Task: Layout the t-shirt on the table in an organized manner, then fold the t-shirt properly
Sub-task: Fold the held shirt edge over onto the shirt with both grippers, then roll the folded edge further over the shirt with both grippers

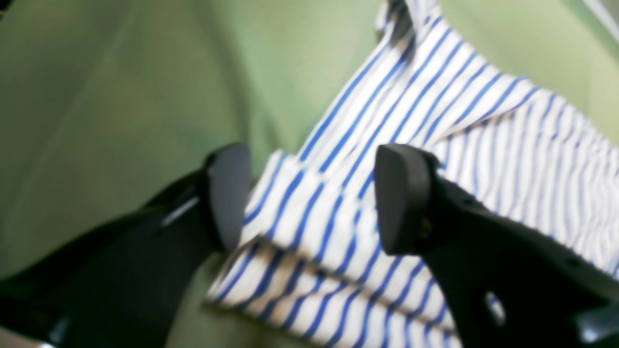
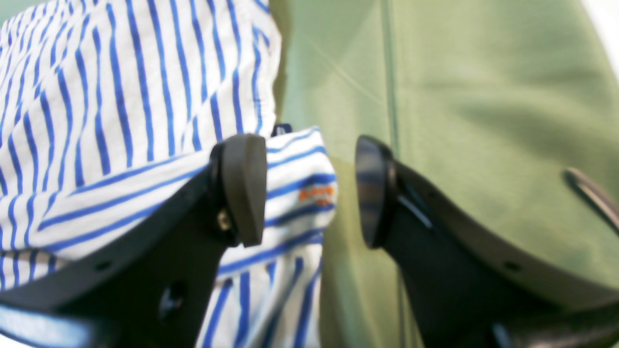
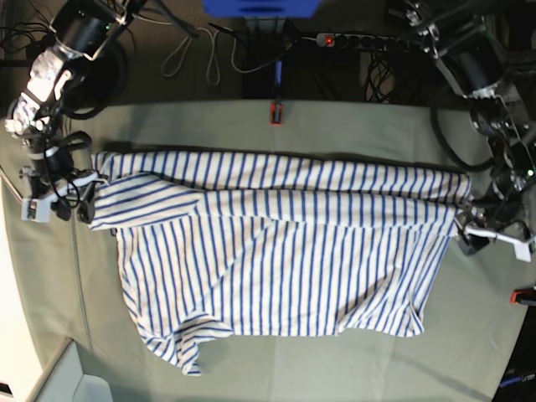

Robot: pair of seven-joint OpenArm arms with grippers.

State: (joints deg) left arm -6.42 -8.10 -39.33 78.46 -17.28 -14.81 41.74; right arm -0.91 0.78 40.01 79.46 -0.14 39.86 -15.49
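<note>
Base view shows the wide pale grey-green cloth tabletop [image 3: 335, 368], with bare strips along its far edge, its near edge and both ends. Spread across its middle is the large white cotton t-shirt with thin blue stripes [image 3: 276, 260], folded over along its far side into a long band running from end to end. The near hem is uneven, with a rumpled flap hanging down toward the near edge on the picture's left. A small red clamp [image 3: 275, 111] sits at the far edge, well apart from the cloth, and another red clamp [image 3: 523, 296] at the picture's right edge. The left hand [image 1: 309, 198] is at the shirt's end on the base view's right; its two dark pads stand wide apart, straddling a folded corner of striped fabric without pinching it. The right hand [image 2: 309, 191] is at the opposite end, likewise open, one pad over the shirt's edge, the other over bare tabletop.
</note>
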